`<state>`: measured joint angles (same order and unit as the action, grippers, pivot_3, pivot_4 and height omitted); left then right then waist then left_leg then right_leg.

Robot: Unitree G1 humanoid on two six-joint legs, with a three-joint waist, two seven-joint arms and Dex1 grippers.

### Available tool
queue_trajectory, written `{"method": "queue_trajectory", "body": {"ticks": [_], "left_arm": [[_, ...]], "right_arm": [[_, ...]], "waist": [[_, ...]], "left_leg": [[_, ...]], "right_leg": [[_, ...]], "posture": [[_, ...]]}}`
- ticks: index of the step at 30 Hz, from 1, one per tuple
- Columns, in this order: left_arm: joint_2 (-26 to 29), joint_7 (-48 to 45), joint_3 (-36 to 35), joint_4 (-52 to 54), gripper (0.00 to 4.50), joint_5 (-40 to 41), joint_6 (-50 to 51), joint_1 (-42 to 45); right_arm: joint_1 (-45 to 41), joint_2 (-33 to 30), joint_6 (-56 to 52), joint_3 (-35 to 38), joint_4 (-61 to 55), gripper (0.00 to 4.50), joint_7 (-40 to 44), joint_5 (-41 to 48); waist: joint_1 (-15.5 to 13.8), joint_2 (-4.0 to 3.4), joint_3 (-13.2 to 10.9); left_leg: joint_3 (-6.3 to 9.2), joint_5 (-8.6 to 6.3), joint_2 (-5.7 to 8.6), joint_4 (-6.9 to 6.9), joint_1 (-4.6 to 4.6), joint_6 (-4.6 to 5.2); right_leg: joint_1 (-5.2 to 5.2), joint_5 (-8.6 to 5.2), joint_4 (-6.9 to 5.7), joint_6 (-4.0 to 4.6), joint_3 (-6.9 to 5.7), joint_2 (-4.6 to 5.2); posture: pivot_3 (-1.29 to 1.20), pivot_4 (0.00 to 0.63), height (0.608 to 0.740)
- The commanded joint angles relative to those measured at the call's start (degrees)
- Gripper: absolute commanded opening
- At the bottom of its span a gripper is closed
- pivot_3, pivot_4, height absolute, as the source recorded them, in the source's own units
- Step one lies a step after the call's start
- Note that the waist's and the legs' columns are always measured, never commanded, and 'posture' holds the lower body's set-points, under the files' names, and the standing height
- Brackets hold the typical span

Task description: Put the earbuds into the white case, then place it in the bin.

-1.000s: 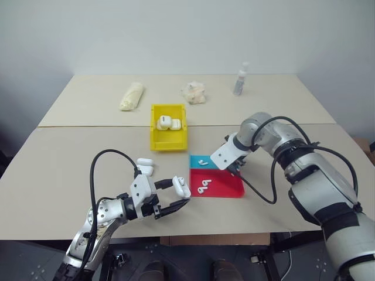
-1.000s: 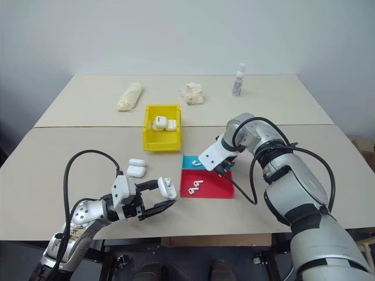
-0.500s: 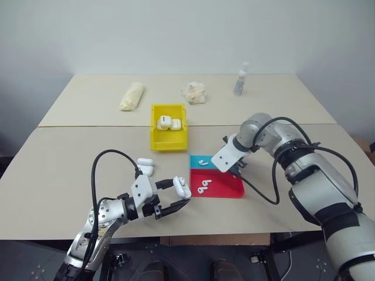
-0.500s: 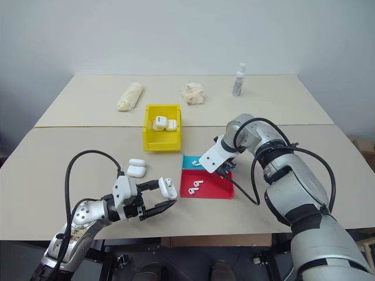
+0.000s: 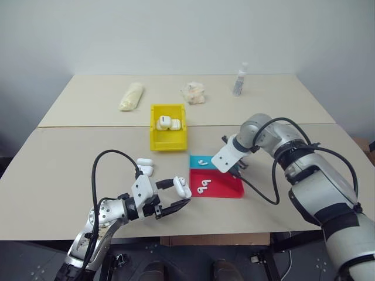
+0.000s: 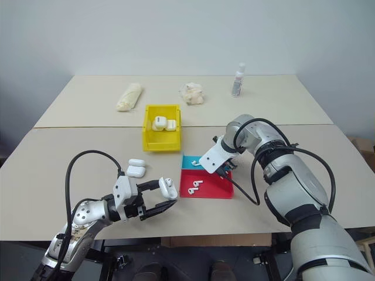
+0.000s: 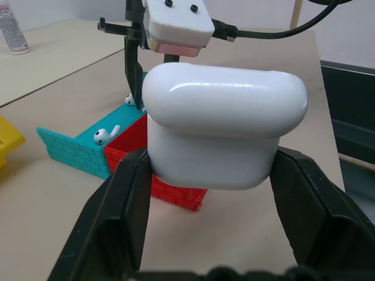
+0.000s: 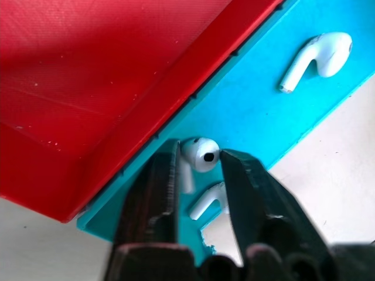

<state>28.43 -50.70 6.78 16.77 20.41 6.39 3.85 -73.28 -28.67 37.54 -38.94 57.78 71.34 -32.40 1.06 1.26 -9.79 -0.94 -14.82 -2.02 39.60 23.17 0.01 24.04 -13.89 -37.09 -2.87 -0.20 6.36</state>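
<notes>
On the table (image 5: 70, 170) sits the yellow bin (image 5: 168, 136), holding cases. Nearer lies the red and teal tray (image 5: 225, 186) with loose earbuds (image 5: 203, 186). The left gripper (image 5: 180, 196) clamps the white case (image 5: 182, 187) above the table, just left of the tray. The right gripper (image 8: 199, 158) straddles 1 earbud (image 8: 201, 153) over the tray's teal section.

Bright, even overhead light, soft shadows, mild glare on the white case (image 7: 225, 126), blurred foreground fingers.

Bare table (image 5: 70, 170) left of yellow bin (image 5: 168, 140); two spare cases (image 5: 145, 166) near left pincer (image 5: 176, 196)
</notes>
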Motion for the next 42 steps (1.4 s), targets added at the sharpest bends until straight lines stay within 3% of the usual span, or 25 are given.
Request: {"method": "queue_trajectory", "body": {"ticks": [1, 8, 11, 16, 24, 31, 36, 42], "left_arm": [[-0.27, 0.09, -0.43, 2.07, 2.74, 0.54, -0.88, -0.05], [-0.35, 0.02, -0.38, 1.70, 2.74, 0.41, -1.09, 0.19], [-0.45, 0.01, -0.36, 1.55, 2.74, 0.38, -1.21, 0.34], [-0.66, -0.12, -0.39, 1.31, 2.74, 0.34, -1.31, 0.63], [-1.05, -0.52, -1.19, 1.78, 2.74, 1.92, -0.64, 2.47], [-1.95, -0.97, -2.19, 2.02, 2.74, 6.06, 2.39, 7.79], [-2.71, 0.33, -2.59, 3.29, 2.74, 10.11, 8.19, 14.13], [-2.71, -0.81, -3.53, 3.66, 2.74, 14.81, 12.82, 19.79]], "right_arm": [[0.77, 0.01, 0.64, 0.41, 0.15, 1.13, 0.26, -0.11], [0.98, -0.21, 0.70, 0.41, 0.08, 1.13, 0.49, -0.10], [1.26, -0.28, 0.68, 0.82, -0.32, 0.67, 0.98, 0.53], [2.08, -0.21, -0.36, 2.56, -1.72, 0.67, 1.97, 1.75], [5.55, -3.36, -11.60, 12.50, -16.05, 0.67, 7.09, 12.95], [15.38, -6.00, -46.01, 30.56, -49.01, 0.67, 1.97, 29.01], [22.20, -7.07, -81.09, 45.38, -75.49, 0.67, -5.62, 44.60], [15.90, 3.87, -121.02, 68.35, -92.56, 0.67, -19.00, 62.20]], "waist": [[-0.01, 0.00, 0.00], [0.00, 0.00, 0.00], [-0.01, 0.00, 0.00], [-0.01, 0.00, 0.00], [-0.18, 0.00, 0.00], [-0.57, 0.00, 0.00], [-1.32, 0.01, 0.00], [-0.90, 0.00, 0.00]], "left_leg": [[0.00, 0.00, 0.00, 0.00, 0.00, 0.00], [0.00, 0.00, 0.00, 0.00, -0.01, 0.00], [-0.01, 0.00, 0.00, 0.00, -0.01, 0.00], [-0.01, 0.00, 0.00, 0.00, 0.00, 0.00], [-0.01, 0.00, 0.00, 0.00, 0.09, 0.00], [0.03, 0.00, 0.00, 0.03, 0.13, 0.01], [0.12, -0.01, 0.03, 0.11, 0.28, 0.02], [0.14, -0.02, 0.02, 0.10, 0.18, 0.03]], "right_leg": [[0.00, 0.00, 0.00, 0.00, 0.00, 0.00], [0.00, 0.00, 0.00, 0.00, 0.00, 0.00], [0.00, 0.00, 0.00, 0.00, 0.00, 0.00], [0.00, 0.00, 0.00, 0.00, 0.01, 0.00], [0.07, 0.00, 0.01, 0.00, 0.02, 0.00], [0.06, 0.01, 0.00, 0.00, 0.00, 0.02], [0.05, 0.02, 0.00, -0.03, -0.09, 0.05], [0.01, 0.02, -0.02, -0.03, -0.06, 0.02]], "posture": [[0.00, 0.150, 0.740], [0.00, 0.150, 0.740], [0.00, 0.150, 0.740], [0.00, 0.150, 0.740], [0.00, 0.150, 0.740], [0.00, 0.150, 0.740], [0.00, 0.150, 0.740], [0.00, 0.150, 0.740]]}}
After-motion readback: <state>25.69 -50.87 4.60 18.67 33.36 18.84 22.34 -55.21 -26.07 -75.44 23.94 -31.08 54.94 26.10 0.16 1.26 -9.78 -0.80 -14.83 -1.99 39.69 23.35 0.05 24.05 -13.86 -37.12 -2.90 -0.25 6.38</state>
